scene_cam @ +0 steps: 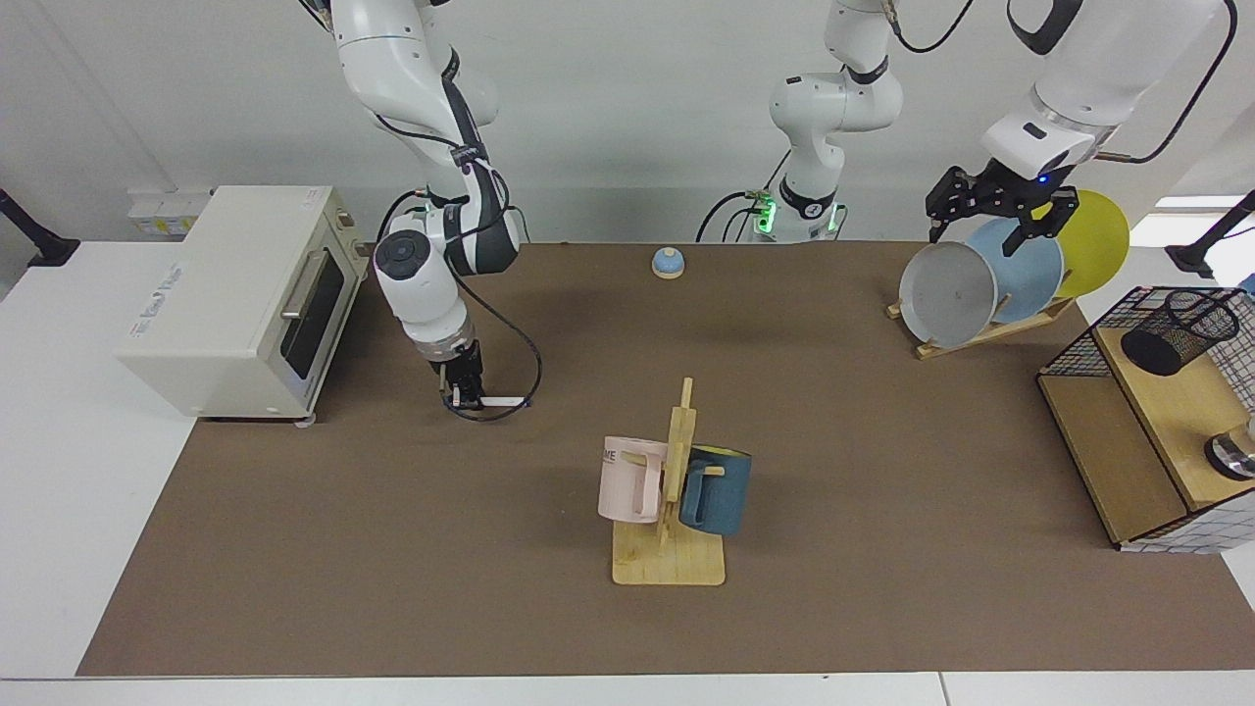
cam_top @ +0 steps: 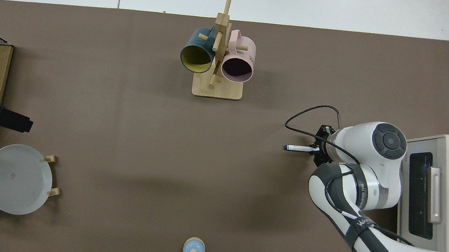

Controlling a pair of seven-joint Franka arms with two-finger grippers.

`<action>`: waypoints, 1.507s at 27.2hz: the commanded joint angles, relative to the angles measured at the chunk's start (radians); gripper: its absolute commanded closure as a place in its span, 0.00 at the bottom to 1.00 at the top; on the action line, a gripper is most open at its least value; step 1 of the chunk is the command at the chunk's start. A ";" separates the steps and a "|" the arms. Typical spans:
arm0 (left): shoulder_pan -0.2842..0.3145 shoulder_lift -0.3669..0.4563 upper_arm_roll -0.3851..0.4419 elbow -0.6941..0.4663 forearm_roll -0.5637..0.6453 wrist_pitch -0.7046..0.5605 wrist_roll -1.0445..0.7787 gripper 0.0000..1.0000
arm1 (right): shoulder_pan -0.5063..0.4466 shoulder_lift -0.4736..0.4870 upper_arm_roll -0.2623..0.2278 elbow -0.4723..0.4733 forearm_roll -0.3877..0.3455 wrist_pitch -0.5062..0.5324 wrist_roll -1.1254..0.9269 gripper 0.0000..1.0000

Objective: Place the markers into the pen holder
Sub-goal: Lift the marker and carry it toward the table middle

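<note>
- Right gripper [scene_cam: 468,399] is clamping one end of the marker [scene_cam: 502,401] low over the counter [scene_cam: 392,549], near the toaster-oven edge.
- Left gripper [scene_cam: 1000,211] is waiting, fingers spread, above the plates [scene_cam: 947,292].
- Holder [scene_cam: 1177,331] is standing upright on the shelf [scene_cam: 1128,441].

You have a plain white wall [scene_cam: 608,108] behind the bench, evenly lit, with a bright patch at the far edge. The white table [scene_cam: 69,471] carries a brown mat [scene_cam: 392,549] over most of its top. A white outlet strip [scene_cam: 162,211] sits low against the wall.
</note>
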 commanded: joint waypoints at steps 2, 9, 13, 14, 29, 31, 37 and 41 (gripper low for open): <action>0.010 -0.021 -0.008 -0.019 -0.004 -0.004 -0.001 0.00 | -0.014 -0.040 0.010 0.001 -0.003 -0.018 -0.048 1.00; 0.008 -0.022 -0.011 -0.019 -0.004 -0.006 -0.011 0.00 | 0.003 -0.148 0.011 0.062 0.004 -0.216 -0.052 1.00; 0.007 -0.021 -0.011 -0.019 -0.004 -0.001 -0.001 0.00 | 0.021 -0.171 0.011 0.137 0.009 -0.353 -0.048 1.00; 0.007 -0.021 -0.011 -0.019 -0.004 -0.001 0.005 0.00 | 0.027 -0.177 0.011 0.153 0.009 -0.377 -0.048 1.00; -0.024 -0.021 -0.032 -0.020 -0.014 -0.004 0.033 0.01 | 0.216 -0.332 0.013 0.297 0.058 -0.588 0.123 1.00; -0.035 -0.021 -0.045 -0.020 -0.015 -0.004 0.086 0.01 | 0.256 -0.330 0.013 0.306 0.058 -0.585 0.172 1.00; -0.076 -0.022 -0.072 -0.022 -0.015 -0.004 0.323 0.01 | 0.331 -0.323 0.014 0.337 0.063 -0.574 0.275 1.00; -0.117 -0.022 -0.072 -0.022 -0.023 0.016 0.479 0.02 | 0.394 -0.294 0.014 0.375 0.064 -0.574 0.307 1.00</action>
